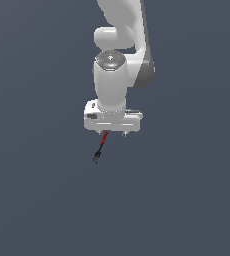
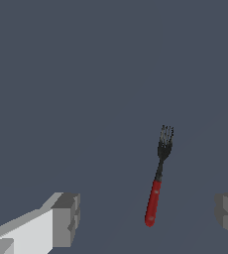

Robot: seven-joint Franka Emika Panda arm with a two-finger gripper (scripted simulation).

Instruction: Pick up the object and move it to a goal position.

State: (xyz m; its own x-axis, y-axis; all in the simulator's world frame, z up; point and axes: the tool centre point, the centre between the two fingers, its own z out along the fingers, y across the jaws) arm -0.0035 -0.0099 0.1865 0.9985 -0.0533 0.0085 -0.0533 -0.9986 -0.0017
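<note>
Red at the handle and dark grey-black at the tines, the object (image 2: 156, 185) proves in the wrist view to be a small fork, seen against the plain slate-grey background (image 1: 187, 200). In the exterior view it sits just below centre of the frame, its red end tucked under the lower edge of the white end effector (image 1: 113, 133) and its dark tip slanting down toward lower left. The end effector is released: the wrist view shows two grey fingers (image 2: 66, 218) set wide apart, one at the lower left and one at the lower right edge, with the red handle between them and touching neither. The arm appears positioned directly above the handle so that the jaws straddle it for a pinch. Judged stage: pre-grasp alignment, no lift begun. No goal marker is visible in either view.
</note>
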